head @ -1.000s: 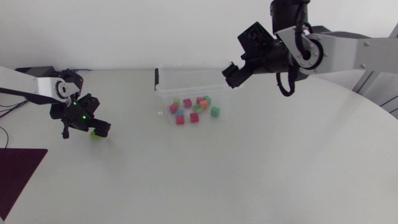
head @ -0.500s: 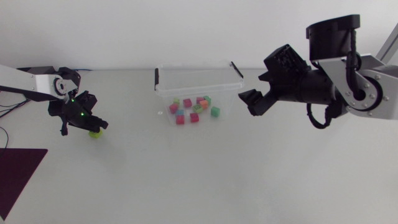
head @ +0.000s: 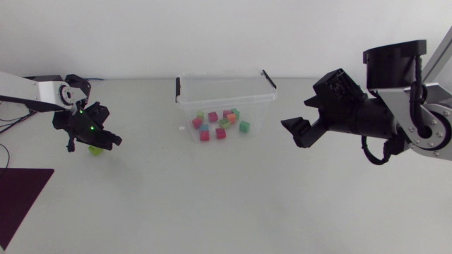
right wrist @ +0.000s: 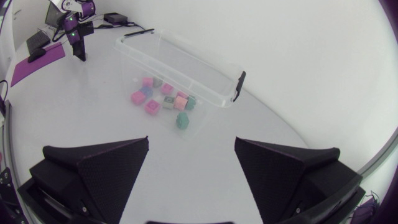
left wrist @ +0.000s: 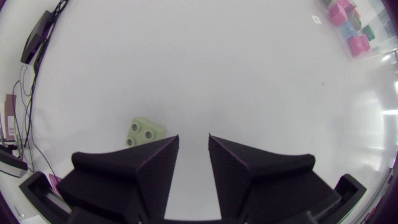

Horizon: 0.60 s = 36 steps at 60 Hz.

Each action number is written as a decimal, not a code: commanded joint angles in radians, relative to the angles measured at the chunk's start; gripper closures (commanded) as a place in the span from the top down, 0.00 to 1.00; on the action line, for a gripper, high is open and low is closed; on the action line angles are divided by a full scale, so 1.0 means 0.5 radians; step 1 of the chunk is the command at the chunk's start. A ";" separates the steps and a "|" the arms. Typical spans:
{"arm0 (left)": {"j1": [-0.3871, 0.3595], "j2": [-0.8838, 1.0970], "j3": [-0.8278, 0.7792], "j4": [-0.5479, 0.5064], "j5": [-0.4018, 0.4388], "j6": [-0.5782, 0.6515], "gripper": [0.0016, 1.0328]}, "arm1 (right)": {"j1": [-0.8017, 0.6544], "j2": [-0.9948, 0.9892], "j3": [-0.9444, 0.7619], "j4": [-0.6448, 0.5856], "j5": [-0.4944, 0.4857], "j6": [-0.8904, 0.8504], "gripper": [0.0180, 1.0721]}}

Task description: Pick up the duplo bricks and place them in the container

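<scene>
A pale green duplo brick [head: 94, 149] lies on the white table at the far left. My left gripper [head: 100, 139] hovers right over it. In the left wrist view the brick [left wrist: 143, 132] lies just outside one finger of the left gripper [left wrist: 193, 138], whose fingers stand almost together with nothing between them. The clear container [head: 224, 99] stands at the back middle with several coloured bricks [head: 219, 125] inside. My right gripper [head: 300, 130] hangs open to the right of the container and holds nothing. Ahead of the right gripper [right wrist: 193, 155], its wrist view shows the container [right wrist: 186, 59].
A dark purple mat [head: 21, 194] lies at the table's front left corner. A black box with cables [head: 42, 81] sits at the back left, behind my left arm. The table's rounded edge curves along the right side.
My left gripper has shut without catching the green brick, which slid a little to the left. My right arm has swung away from above the container to its right.
</scene>
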 commanded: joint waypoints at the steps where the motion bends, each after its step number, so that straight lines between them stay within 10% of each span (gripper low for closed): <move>1: 0.029 -0.059 -0.012 -0.017 0.008 0.048 0.70 | 0.013 -0.015 -0.058 0.019 -0.007 -0.003 0.95; 7: 0.115 -0.062 0.046 -0.023 0.027 0.158 0.89 | 0.019 -0.006 -0.082 0.035 -0.007 -0.013 0.95; 36: 0.281 0.220 0.372 -0.278 0.260 0.707 0.90 | 0.019 0.046 -0.116 0.053 -0.037 -0.043 0.95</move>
